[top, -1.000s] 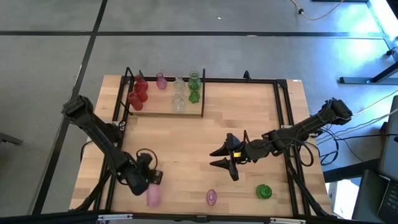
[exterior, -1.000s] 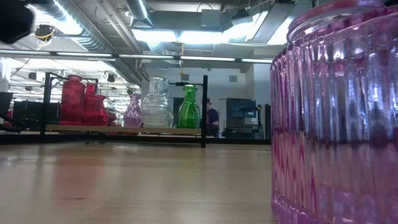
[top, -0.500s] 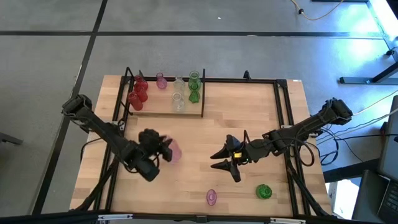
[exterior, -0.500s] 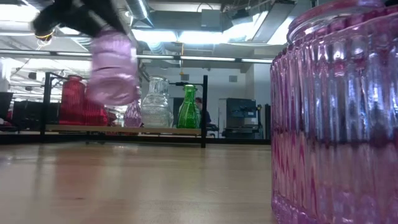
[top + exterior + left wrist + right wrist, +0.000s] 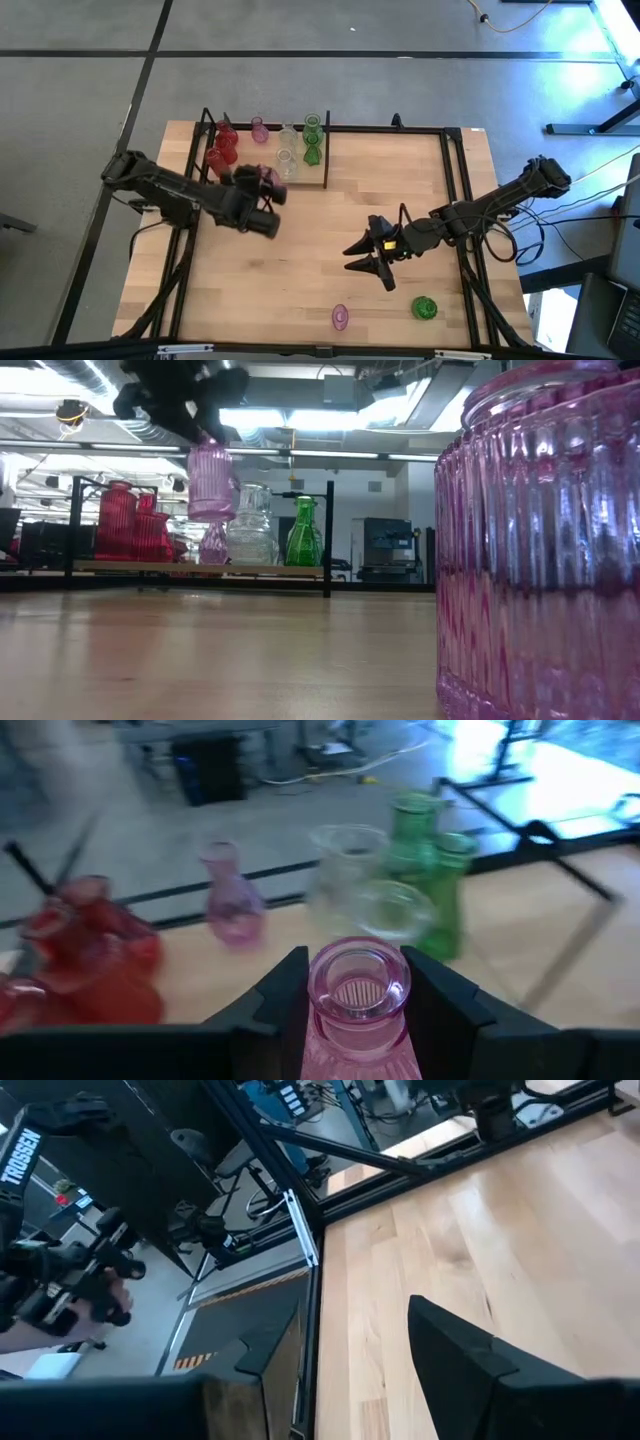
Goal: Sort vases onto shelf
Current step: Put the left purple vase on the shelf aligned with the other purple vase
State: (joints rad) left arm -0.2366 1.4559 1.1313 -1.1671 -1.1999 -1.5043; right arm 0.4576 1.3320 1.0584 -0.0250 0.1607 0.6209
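My left gripper (image 5: 266, 184) is shut on a pink ribbed vase (image 5: 210, 480), which it carries in the air just before the shelf's (image 5: 305, 180) near edge. The light-wood shelf with black posts bears red vases (image 5: 221, 150), a small pink one (image 5: 259, 130), clear ones (image 5: 288, 152) and green ones (image 5: 312, 140), all upright on their bases. A pink vase (image 5: 340, 318) and a green vase (image 5: 424, 308) stand on the table near its near edge. My right gripper (image 5: 364, 263) is open above the table's middle, touching nothing. My left gripper pinches the pink vase by its neck (image 5: 350, 1038), just under the rim, one finger (image 5: 285, 995) on each side. It comes slanting from above and the table's left. The vase hangs upright below the fingers, lifted clear of table and shelf.
A large pink ribbed vase (image 5: 540, 560) stands right before the low camera. Black frame rails (image 5: 455, 200) run along the table's right and far sides. Bare wood lies between the shelf and the two vases at the near edge.
My left gripper has lifted the pink vase from the table's near left part and carried it toward the far edge, up to the shelf. The vase has gone from lying low by the near edge to hanging upright in the air.
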